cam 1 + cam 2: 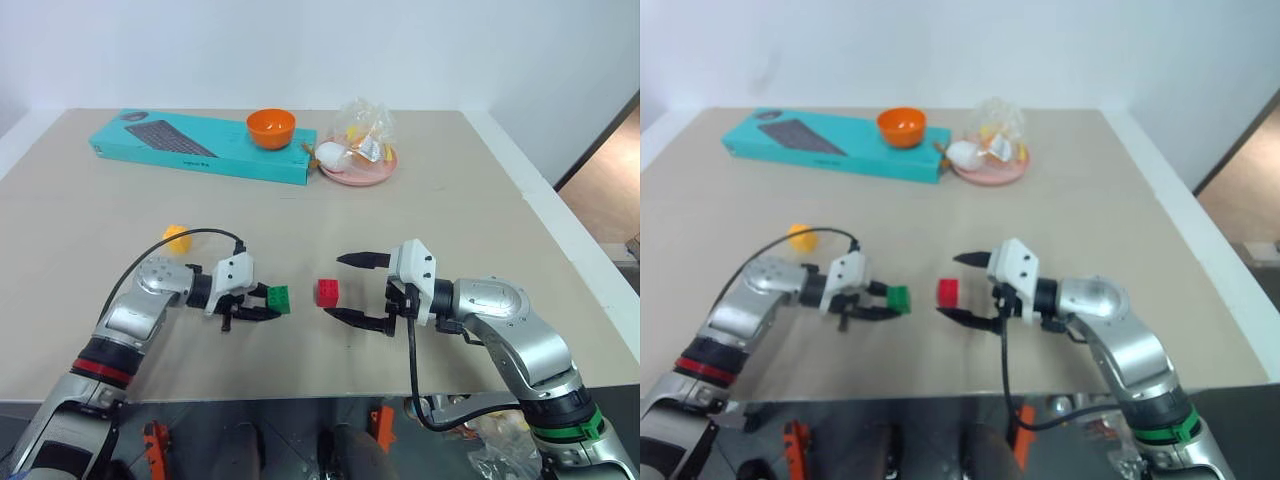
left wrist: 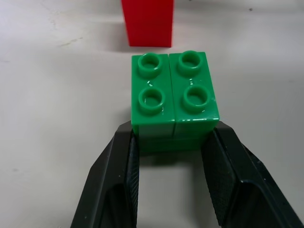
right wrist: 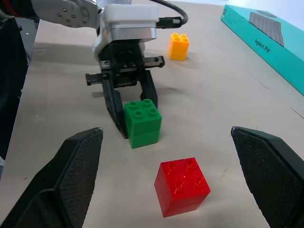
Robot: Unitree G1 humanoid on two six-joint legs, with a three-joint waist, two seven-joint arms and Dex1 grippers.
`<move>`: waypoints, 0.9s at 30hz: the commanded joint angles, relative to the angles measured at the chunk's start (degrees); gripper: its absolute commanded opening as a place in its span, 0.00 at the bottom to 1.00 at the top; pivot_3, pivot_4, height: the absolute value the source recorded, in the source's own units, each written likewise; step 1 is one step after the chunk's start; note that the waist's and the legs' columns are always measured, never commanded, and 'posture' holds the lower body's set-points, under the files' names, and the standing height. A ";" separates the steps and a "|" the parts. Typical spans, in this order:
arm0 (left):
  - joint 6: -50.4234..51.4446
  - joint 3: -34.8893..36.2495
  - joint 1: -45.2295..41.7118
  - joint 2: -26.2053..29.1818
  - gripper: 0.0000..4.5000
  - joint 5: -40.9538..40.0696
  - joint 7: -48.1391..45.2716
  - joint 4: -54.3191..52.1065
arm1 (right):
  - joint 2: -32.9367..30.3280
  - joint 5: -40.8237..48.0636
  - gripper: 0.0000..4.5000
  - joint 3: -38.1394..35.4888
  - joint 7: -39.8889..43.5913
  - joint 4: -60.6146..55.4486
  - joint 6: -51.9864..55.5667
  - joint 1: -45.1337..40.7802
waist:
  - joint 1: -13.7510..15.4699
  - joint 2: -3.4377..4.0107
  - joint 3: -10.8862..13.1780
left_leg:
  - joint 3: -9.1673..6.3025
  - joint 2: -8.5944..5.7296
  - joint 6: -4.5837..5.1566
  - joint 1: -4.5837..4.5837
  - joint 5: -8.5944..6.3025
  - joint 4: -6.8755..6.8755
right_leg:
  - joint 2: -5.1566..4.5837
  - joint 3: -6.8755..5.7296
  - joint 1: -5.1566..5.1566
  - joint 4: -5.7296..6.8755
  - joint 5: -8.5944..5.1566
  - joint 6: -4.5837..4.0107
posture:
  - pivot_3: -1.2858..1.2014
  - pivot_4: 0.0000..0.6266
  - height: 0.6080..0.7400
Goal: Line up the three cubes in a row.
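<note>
Jaws clenched on green studded plastic cube (image 1: pixel 279 298) at lower centre, right jaws released; next, setting it beside red studded plastic cube (image 1: pixel 327 292).

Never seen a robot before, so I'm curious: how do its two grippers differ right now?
The left gripper is shut on the green cube; the right gripper stands open, holding nothing, with the red cube near its fingertips. Both have two black fingers and point inward.

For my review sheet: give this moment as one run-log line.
left gripper: shut on green cube | right gripper: open around red cube | yellow cube: apart, unaligned
</note>
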 commanded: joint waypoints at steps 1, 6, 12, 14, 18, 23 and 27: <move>-0.21 -0.33 -0.86 0.41 0.52 1.09 -0.06 0.47 | -0.46 0.40 1.00 -1.41 0.19 -1.54 -0.49 -0.48 | 0.00 0.00 0.00 | 0.00 0.00 0.00 0.00 0.00 0.00 | 0.00 0.00 0.00 0.00 0.00 0.00 | 0.52 0.24 1.00; 0.47 0.09 -0.86 1.20 0.89 0.80 -0.78 -0.35 | -0.39 0.48 1.00 -1.27 0.24 -1.46 -0.38 -0.45 | -0.05 0.00 0.00 | 0.00 0.00 0.00 0.00 0.00 -0.01 | 0.01 0.01 0.00 0.00 -0.01 0.01 | 0.52 0.24 1.00; 9.12 6.24 1.59 5.30 0.98 -6.11 -1.61 -8.12 | -0.23 0.77 1.00 -1.35 0.12 -1.71 -0.18 -0.40 | -0.24 0.00 0.00 | 0.00 0.04 0.00 -0.01 -0.01 -0.05 | 0.03 0.02 -0.03 0.00 -0.04 0.01 | 0.52 0.24 1.00; 16.42 10.51 2.85 6.87 0.98 -11.46 -0.57 -12.03 | -0.36 0.85 1.00 -1.52 0.11 -1.81 -0.15 -0.26 | -0.34 -0.01 0.01 | -0.02 0.06 0.00 -0.01 -0.01 -0.05 | 0.03 0.00 -0.04 0.00 -0.04 0.00 | 0.52 0.24 1.00; 31.28 21.29 6.46 9.90 0.98 -20.72 5.76 -17.25 | -0.64 1.11 1.00 -1.95 0.15 -1.94 -0.14 0.15 | -0.57 0.00 0.01 | -0.07 0.07 0.00 0.01 0.00 -0.02 | 0.00 -0.07 -0.01 0.03 -0.04 0.00 | 0.52 0.24 1.00; 31.93 31.06 8.97 5.94 0.98 -21.38 20.56 -19.05 | -0.73 1.22 1.00 -2.01 0.58 -1.35 -0.53 0.21 | -0.62 -0.01 0.01 | -0.10 0.03 0.00 0.05 0.00 -0.02 | -0.08 -0.04 0.03 0.03 -0.04 0.01 | 0.52 0.24 1.00; 26.35 34.56 10.36 0.33 0.98 -17.62 32.59 -19.06 | -0.37 1.08 1.00 -1.59 1.09 -0.34 -0.88 -0.67 | -0.49 -0.03 -0.01 | -0.09 -0.01 0.00 0.04 0.00 0.02 | -0.16 -0.02 0.06 0.02 -0.01 0.06 | 0.52 0.24 1.00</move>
